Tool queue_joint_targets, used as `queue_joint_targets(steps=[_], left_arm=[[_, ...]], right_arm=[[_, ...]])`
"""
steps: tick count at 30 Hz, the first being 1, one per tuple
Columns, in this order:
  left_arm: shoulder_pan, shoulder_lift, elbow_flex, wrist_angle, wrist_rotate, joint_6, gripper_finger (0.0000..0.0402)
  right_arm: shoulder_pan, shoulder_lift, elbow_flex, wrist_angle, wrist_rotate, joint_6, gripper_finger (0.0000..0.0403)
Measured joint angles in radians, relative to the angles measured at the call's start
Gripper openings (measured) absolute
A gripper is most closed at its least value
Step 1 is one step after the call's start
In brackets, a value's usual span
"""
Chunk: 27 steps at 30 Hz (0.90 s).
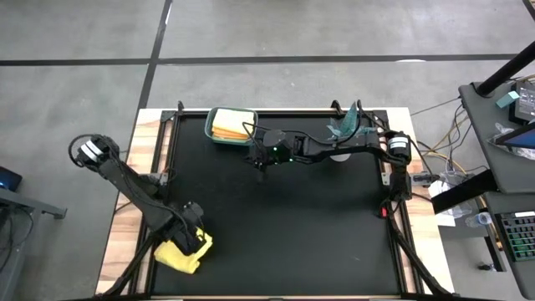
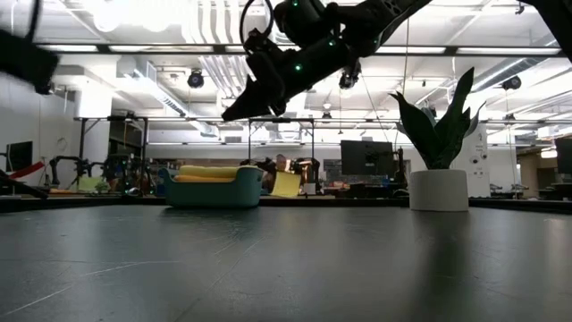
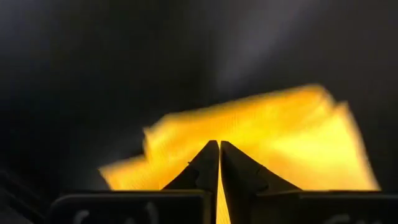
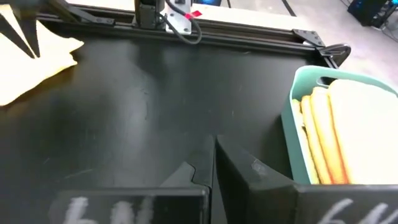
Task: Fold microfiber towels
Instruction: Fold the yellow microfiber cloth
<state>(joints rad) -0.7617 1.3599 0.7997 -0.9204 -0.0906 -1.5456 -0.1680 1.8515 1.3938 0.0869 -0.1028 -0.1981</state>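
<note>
A yellow towel (image 1: 185,253) lies bunched at the table's near left corner, partly over the black mat's edge. It also shows in the left wrist view (image 3: 292,143) and the right wrist view (image 4: 31,62). My left gripper (image 1: 194,236) is shut, its tips (image 3: 219,146) right at the towel. My right gripper (image 1: 259,160) is shut and empty, in the air (image 2: 234,112) just right of the teal bin (image 1: 251,125). The bin holds folded yellow and orange towels (image 4: 329,130). My left gripper points its shut fingertips (image 3: 208,155) down at the yellow towel's middle (image 3: 249,134). I cannot tell whether they touch the cloth or stand just above it. The towel lies on the table.
A potted plant in a white pot (image 2: 440,170) stands at the far right of the mat (image 1: 347,125). The black mat (image 1: 284,226) lies bare between the arms. A metal frame rail (image 4: 205,31) runs along the table's edges.
</note>
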Motion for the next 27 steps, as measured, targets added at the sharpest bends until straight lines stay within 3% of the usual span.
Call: queue_joint_targets(steps=[5,7,9,12,20,27], left_arm=[[0.029,-0.047,0.115,-0.108,-0.284,0.190,0.0000],[0.042,-0.076,0.146,-0.115,-0.337,0.250,0.0000],[0.047,-0.100,0.162,-0.109,-0.295,0.274,0.0000],[0.037,-0.108,0.150,-0.075,-0.149,0.272,0.0000],[0.002,-0.017,0.001,0.223,0.070,0.279,0.0000],[0.041,0.107,-0.088,0.203,0.098,0.342,0.0000]], right_arm=[[0.004,-0.012,-0.011,-0.006,-0.003,-0.028,0.0008],[0.005,-0.021,-0.015,-0.026,-0.007,-0.031,0.0008],[0.005,-0.026,-0.017,-0.053,-0.009,-0.031,0.0008],[0.005,-0.027,-0.025,-0.077,-0.009,-0.029,0.0008],[0.005,-0.023,-0.079,-0.045,-0.009,-0.011,0.0008],[0.005,-0.023,-0.091,-0.044,-0.009,-0.010,0.0009]])
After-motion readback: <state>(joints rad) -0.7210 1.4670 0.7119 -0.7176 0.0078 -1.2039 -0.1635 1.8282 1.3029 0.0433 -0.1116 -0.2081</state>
